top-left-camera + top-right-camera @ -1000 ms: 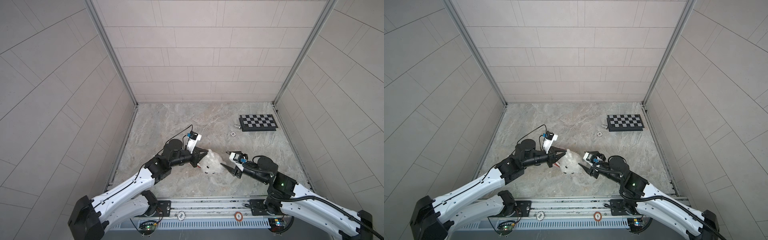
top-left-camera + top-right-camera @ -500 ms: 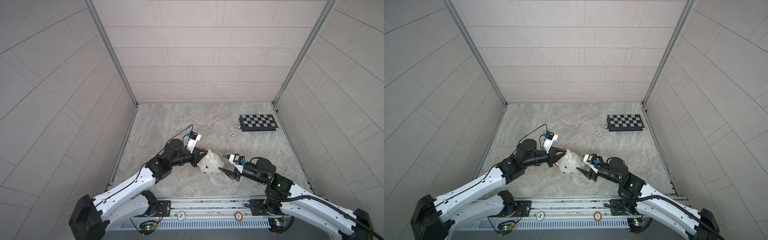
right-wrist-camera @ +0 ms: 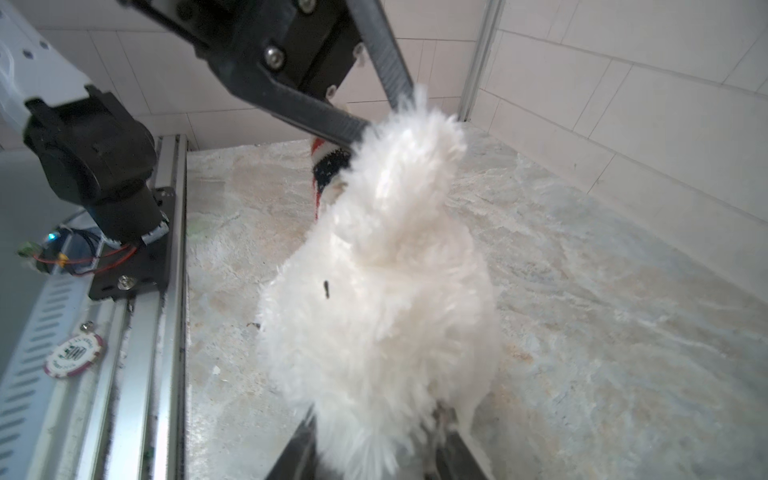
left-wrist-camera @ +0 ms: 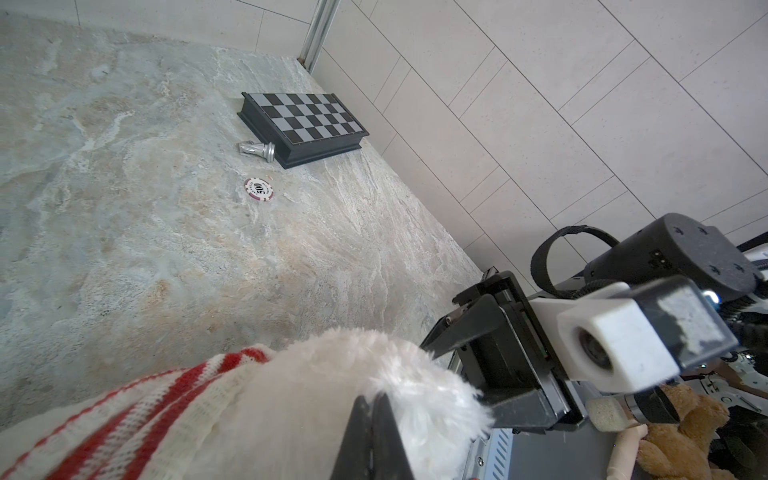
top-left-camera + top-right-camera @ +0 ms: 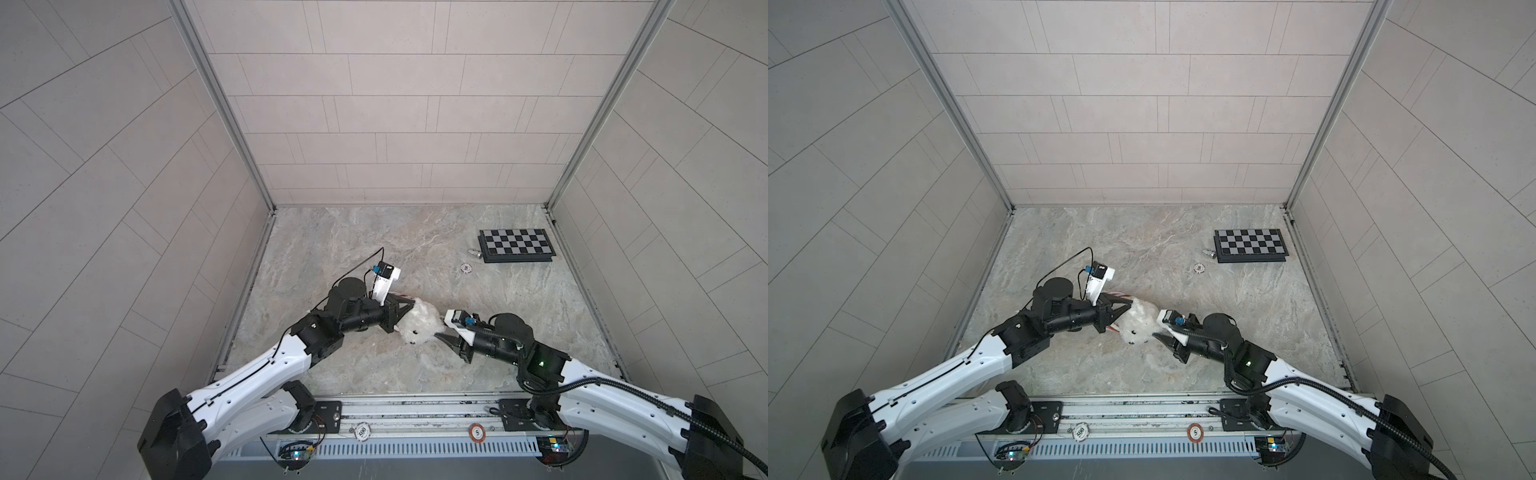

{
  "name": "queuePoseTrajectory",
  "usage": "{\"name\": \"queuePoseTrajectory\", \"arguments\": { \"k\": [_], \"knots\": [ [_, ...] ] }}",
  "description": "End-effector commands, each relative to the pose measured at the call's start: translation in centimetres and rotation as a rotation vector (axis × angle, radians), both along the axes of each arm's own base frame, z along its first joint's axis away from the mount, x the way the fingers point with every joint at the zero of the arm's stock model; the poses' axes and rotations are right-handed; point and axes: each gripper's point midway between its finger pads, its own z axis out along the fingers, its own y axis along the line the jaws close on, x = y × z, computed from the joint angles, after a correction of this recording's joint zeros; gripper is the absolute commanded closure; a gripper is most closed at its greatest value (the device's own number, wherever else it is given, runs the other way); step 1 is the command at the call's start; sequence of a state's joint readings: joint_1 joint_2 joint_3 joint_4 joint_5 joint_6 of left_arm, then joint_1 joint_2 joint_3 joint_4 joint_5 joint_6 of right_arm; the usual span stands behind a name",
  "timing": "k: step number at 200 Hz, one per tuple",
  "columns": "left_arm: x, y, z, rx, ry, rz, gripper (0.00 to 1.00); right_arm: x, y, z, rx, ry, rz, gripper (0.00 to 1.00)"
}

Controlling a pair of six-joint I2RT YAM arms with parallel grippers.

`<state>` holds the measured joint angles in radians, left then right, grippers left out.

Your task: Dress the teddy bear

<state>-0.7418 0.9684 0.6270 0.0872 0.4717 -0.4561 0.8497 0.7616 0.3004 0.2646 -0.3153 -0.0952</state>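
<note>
The fluffy white teddy bear (image 5: 417, 322) (image 5: 1140, 322) hangs between my two grippers, just above the stone floor. My left gripper (image 5: 412, 305) (image 4: 372, 401) is shut, its tips buried in the fur of the bear's (image 4: 332, 395) upper end. A red-and-white striped sweater (image 4: 137, 407) (image 3: 326, 162) is bunched against the bear beside those fingers. My right gripper (image 5: 436, 333) (image 3: 376, 419) holds the bear's (image 3: 382, 291) other end, one finger on each side with fur squeezed between them. A few small dark spots show on the fur; the face is partly visible.
A black chessboard (image 5: 516, 245) lies at the back right. Beside it lie a silver chess piece (image 5: 473, 252) and a poker chip (image 5: 466, 268). Two more chips (image 5: 362, 432) (image 5: 477, 432) sit on the metal front rail (image 5: 415, 409). Tiled walls enclose three sides.
My right gripper has moved left onto the bear and closed from wide open onto its fur. The left gripper stayed shut and held its place.
</note>
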Motion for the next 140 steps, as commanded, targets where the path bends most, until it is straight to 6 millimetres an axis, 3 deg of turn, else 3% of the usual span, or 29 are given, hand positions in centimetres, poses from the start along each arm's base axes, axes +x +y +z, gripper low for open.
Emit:
{"name": "queuePoseTrajectory", "arguments": {
  "k": [1,19,25,34,49,61,70,74,84,110,140],
  "knots": [
    [0.3,0.3,1.0,-0.035,-0.031,0.014,1.00,0.2,-0.1,2.5,0.031,-0.075,-0.004,0.86],
    [0.6,0.9,0.7,0.002,-0.043,0.034,1.00,0.2,-0.4,4.1,0.010,-0.111,-0.009,1.00],
    [0.7,1.2,0.6,0.030,-0.047,0.044,0.96,0.2,-0.5,4.6,-0.001,-0.119,-0.012,1.00],
    [0.6,1.4,0.9,0.053,-0.062,0.042,0.79,0.2,-0.6,5.4,-0.020,-0.131,-0.020,1.00],
    [-0.3,1.4,2.5,0.054,-0.107,0.019,0.42,0.4,-0.6,6.9,-0.045,-0.142,-0.033,1.00],
    [-1.2,1.2,4.0,0.043,-0.152,-0.004,0.25,0.6,-0.5,7.5,-0.074,-0.138,-0.036,1.00],
    [-1.7,1.1,4.8,0.043,-0.170,-0.019,0.21,0.7,-0.3,7.4,-0.107,-0.126,-0.036,1.00],
    [-1.9,0.9,5.1,0.043,-0.176,-0.026,0.20,0.8,-0.1,8.5,-0.101,-0.136,-0.037,1.00],
    [-2.1,0.6,5.4,0.051,-0.185,-0.036,0.18,1.0,0.4,8.8,-0.127,-0.132,-0.032,1.00],
    [-2.3,0.0,5.8,0.057,-0.185,-0.048,0.13,1.5,1.3,8.8,-0.188,-0.116,-0.042,1.00],
    [-2.0,0.7,5.9,0.075,-0.189,-0.011,0.09,1.9,1.3,9.5,-0.176,-0.101,-0.072,1.00]
  ]
}}
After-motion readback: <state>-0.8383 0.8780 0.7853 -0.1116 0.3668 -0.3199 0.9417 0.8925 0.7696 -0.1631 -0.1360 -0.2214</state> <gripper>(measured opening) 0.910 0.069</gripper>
